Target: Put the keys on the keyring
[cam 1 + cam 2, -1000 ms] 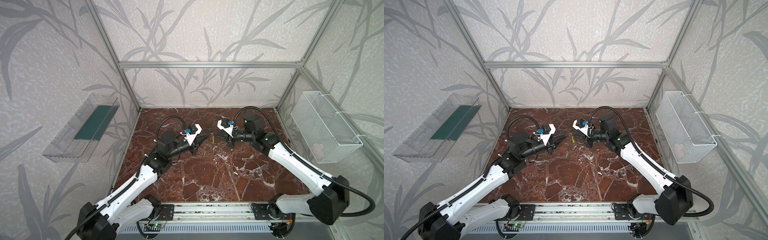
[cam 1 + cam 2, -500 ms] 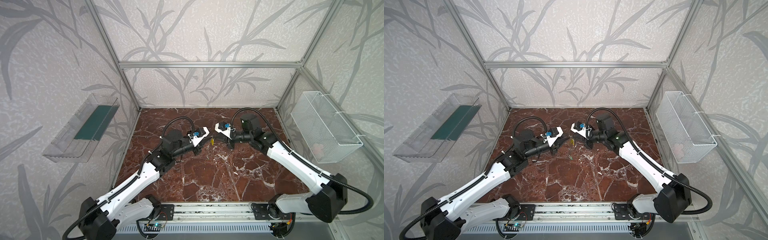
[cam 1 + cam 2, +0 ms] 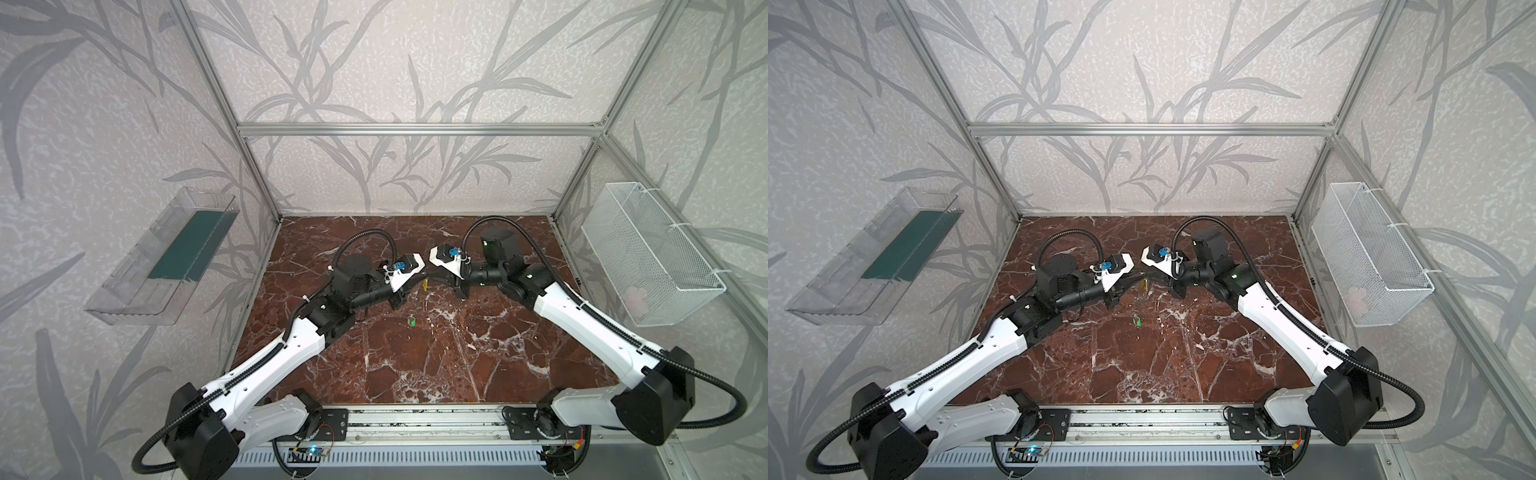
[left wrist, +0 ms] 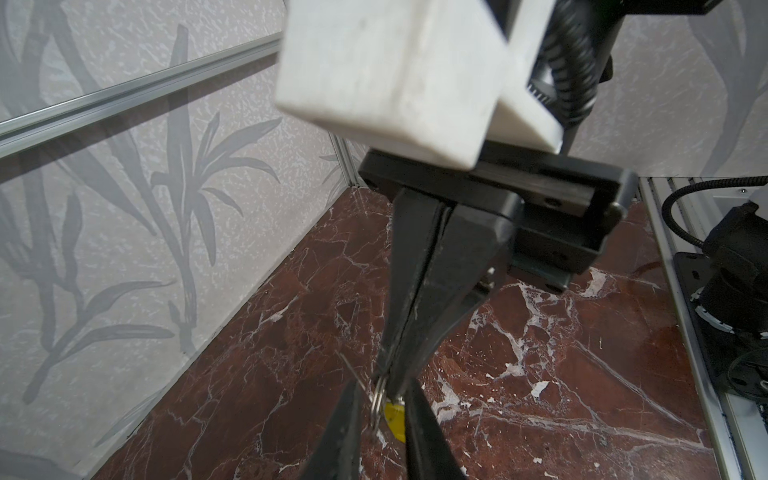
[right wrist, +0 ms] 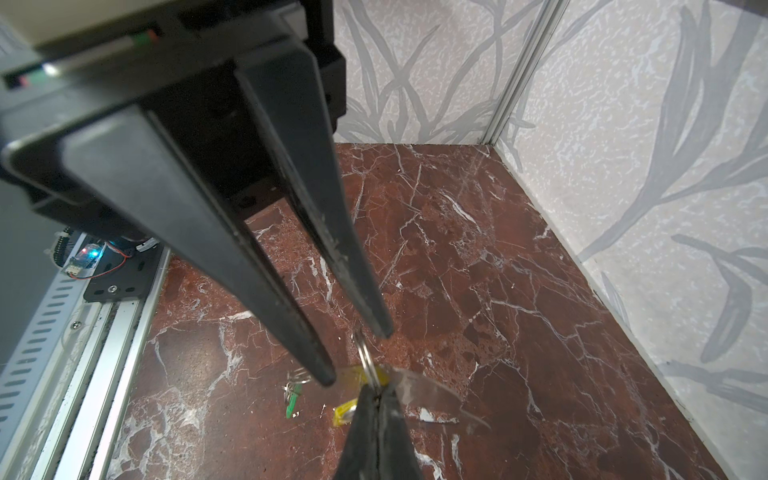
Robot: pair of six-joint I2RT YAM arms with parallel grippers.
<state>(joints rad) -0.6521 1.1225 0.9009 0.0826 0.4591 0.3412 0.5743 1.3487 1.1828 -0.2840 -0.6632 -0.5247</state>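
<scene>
Starting at the left wall, we see a clear plastic tray [image 3: 124, 291] fixed there, holding only a dark green sheet [image 3: 187, 245].

Next comes the left arm. Its left fingers [image 5: 286, 328] are parted a little and grip nothing that we can see. They straddle a metal split ring [image 5: 367, 357], which stands edge-on in the gap and clearly touches neither finger. The yellow key [image 4: 395, 419] hangs from that ring, long axis pointing down toward the counter [image 3: 415, 374].

The right fingers [image 4: 436, 291] meet the left ones tip to tip over the middle of the counter and are closed on the ring. Just beside them juts the keyring [image 5: 440, 399], a pale-grey flat plate; we cannot tell whether the ring passes through it.

The green key [image 3: 411, 320] hangs in the air below the grippers, swinging from the keyring, long axis roughly up and down. We judge the free left arm slightly nearer to it.

The coming move, as we read it, turns on the ring already sitting between the left fingers, so closing on it needs no reach.

At the right wall a white wire basket [image 3: 665, 232] holds something pale, too blurred to name.
</scene>
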